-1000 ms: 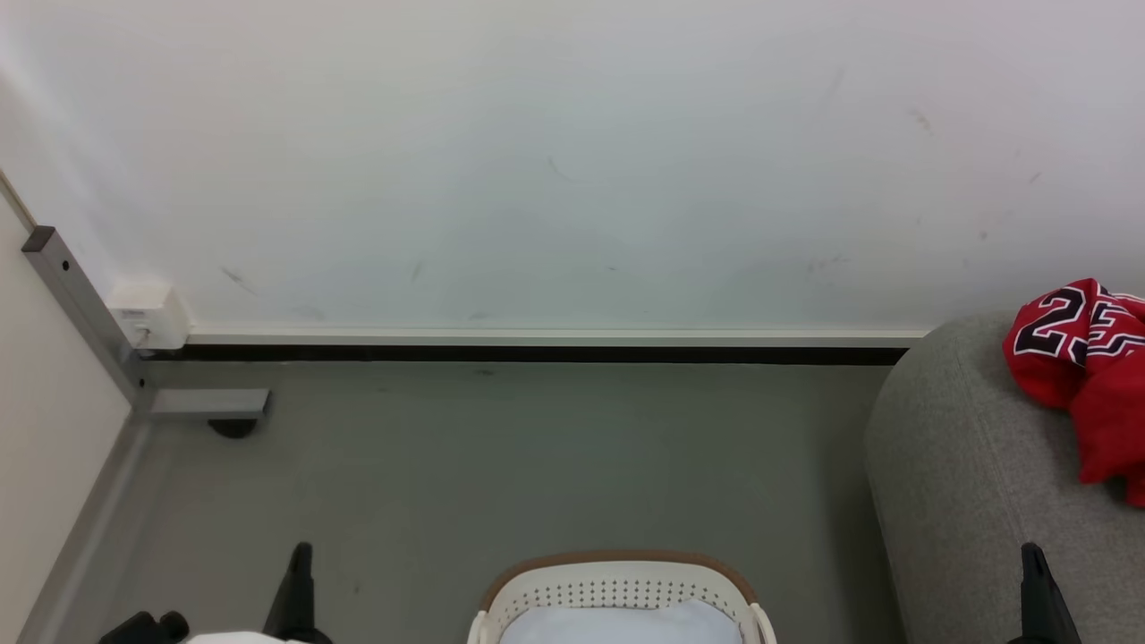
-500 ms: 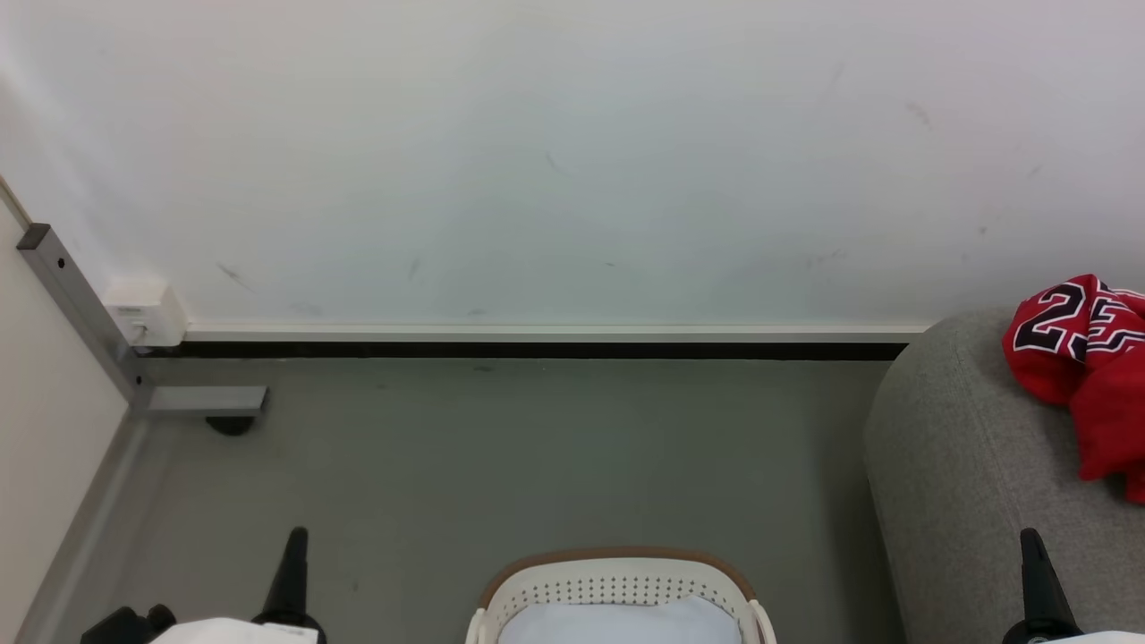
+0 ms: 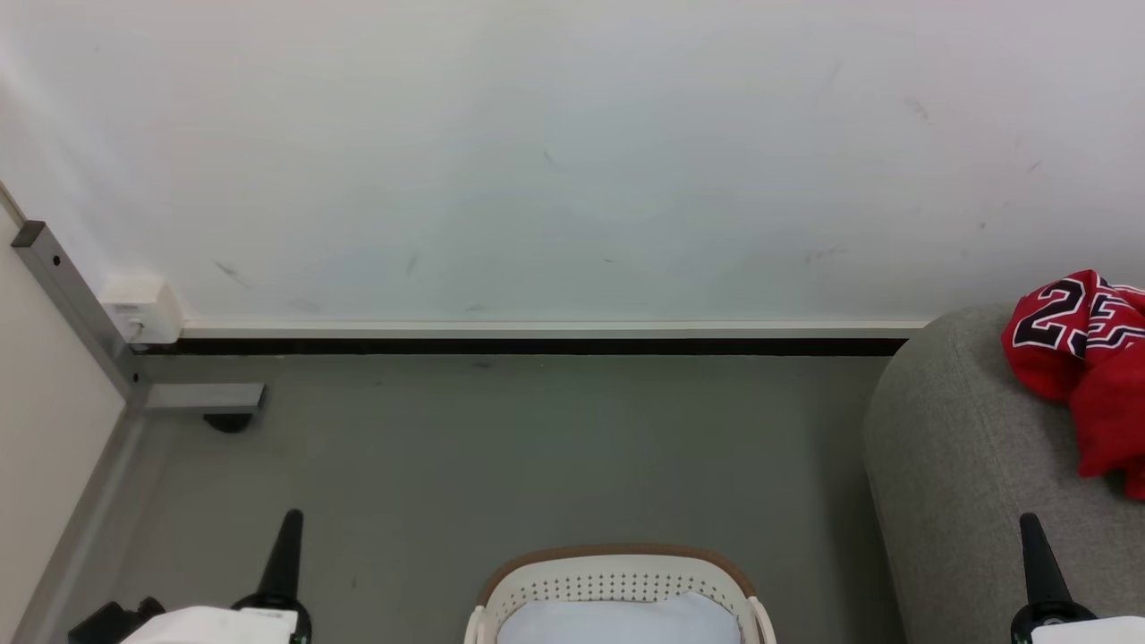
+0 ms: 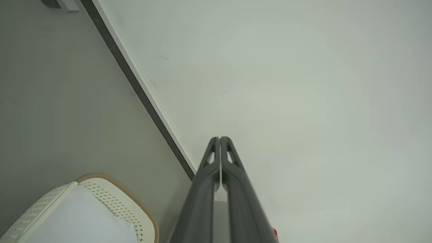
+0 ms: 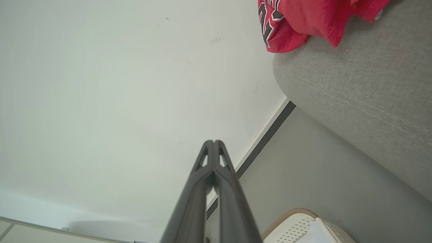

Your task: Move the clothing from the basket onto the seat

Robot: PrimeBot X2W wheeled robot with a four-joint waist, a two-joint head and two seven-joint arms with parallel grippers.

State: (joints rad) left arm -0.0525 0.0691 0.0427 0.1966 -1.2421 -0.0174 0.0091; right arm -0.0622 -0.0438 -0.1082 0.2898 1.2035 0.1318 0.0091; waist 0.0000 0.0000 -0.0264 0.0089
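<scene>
While holding the left claw (image 3: 288,529) and the right claw (image 3: 1029,529) pressed together and empty, finds the red number-23 jersey (image 3: 1069,344) heaped on the grey seat (image 3: 966,465), ahead-right of the nearer right claw, apart from the laundry basket (image 3: 617,556).

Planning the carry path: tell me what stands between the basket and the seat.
Nothing visible does. Bare grey floor separates the basket from the seat, which stands on the robot's right. The red clothing already lies on the seat; the visible part of the basket shows pale cloth.
</scene>
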